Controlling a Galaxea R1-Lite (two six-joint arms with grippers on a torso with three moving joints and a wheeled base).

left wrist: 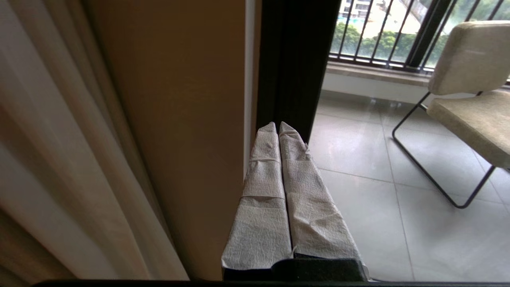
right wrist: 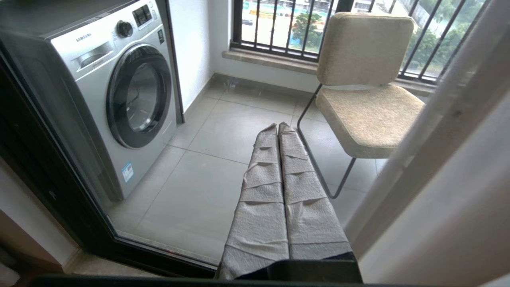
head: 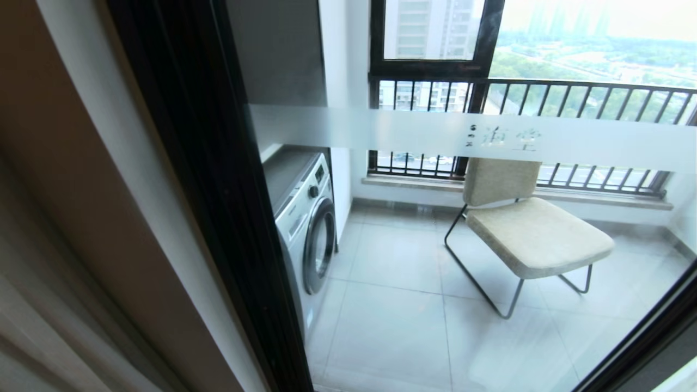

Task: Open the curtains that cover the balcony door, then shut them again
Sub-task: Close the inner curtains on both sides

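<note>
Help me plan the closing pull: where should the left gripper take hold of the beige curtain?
Probably the curtain's outermost pleat, the free edge nearest the door frame, approached from the door side. The folds hang vertical and gathered, so that edge is the one thin ridge the fingers could pinch. The left gripper is shut and would need opening first.
</note>
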